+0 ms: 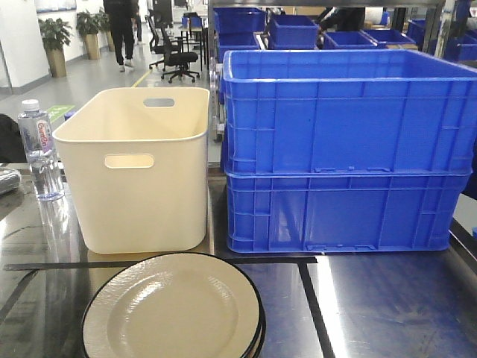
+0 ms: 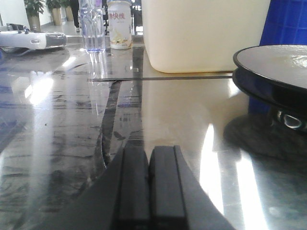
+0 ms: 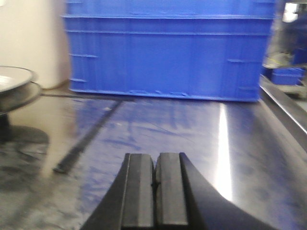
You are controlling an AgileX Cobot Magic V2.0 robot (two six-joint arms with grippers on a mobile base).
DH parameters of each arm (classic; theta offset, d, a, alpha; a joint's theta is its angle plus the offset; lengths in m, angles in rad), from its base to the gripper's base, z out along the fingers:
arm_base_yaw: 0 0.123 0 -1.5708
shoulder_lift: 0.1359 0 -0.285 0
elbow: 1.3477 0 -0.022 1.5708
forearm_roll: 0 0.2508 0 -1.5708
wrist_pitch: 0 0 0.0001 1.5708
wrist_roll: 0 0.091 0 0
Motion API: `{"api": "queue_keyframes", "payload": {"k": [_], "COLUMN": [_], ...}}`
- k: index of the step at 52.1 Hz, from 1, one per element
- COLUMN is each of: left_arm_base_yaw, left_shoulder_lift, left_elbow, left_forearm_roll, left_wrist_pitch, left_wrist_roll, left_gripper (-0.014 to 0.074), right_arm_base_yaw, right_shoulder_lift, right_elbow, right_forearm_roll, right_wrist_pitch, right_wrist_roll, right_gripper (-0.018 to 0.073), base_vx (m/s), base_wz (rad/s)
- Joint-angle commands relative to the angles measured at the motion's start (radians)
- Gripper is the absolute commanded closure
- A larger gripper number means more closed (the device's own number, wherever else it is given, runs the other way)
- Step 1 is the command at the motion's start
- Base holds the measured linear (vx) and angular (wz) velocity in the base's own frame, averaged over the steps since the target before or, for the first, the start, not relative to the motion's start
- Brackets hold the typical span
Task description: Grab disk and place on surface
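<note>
The disk (image 1: 171, 309) is a cream plate with a black rim, lying on top of a short stack at the front of the shiny steel surface (image 1: 387, 298). In the left wrist view the disk (image 2: 276, 64) shows at the right, raised above the surface (image 2: 72, 120); my left gripper (image 2: 149, 151) is shut and empty, low over the steel to the disk's left. In the right wrist view the disk (image 3: 12, 79) sits at the far left edge. My right gripper (image 3: 155, 155) is shut with nothing in it, over the surface (image 3: 192, 129) well to the disk's right.
A cream plastic bin (image 1: 134, 171) stands behind the disk, with two stacked blue crates (image 1: 343, 149) to its right. A water bottle (image 1: 39, 149) stands at the left, near a white can (image 2: 119, 24) and a white device (image 2: 33, 39). Black tape lines (image 1: 309, 298) cross the steel.
</note>
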State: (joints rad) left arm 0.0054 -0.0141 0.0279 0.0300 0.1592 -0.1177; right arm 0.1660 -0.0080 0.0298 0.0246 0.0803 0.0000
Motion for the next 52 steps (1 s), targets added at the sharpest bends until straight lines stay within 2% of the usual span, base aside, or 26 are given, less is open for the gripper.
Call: {"api": "queue_keyframes", "payload": {"k": [1,52], "left_arm_base_yaw": [-0.005,-0.005], "left_shoulder_lift": [-0.011,-0.01], "left_elbow": [0.013,0.013], "left_forearm_roll": [0.004,0.004], "left_wrist_pitch": [-0.083,-0.083], "left_wrist_roll": [-0.011,-0.011], "left_gripper": [0.0598,0.0598], "right_arm_base_yaw": [-0.023,-0.023], "right_shoulder_lift": [-0.014,-0.014], "right_elbow": [0.019,0.019], "right_forearm_roll": [-0.025,-0.016], "right_wrist_pitch": [-0.051,-0.058], "right_wrist_roll": [0.01,0.018], "right_gripper": [0.0568,0.0568], "base_vx": [0.0,0.0], "base_wz": [0.0,0.0]}}
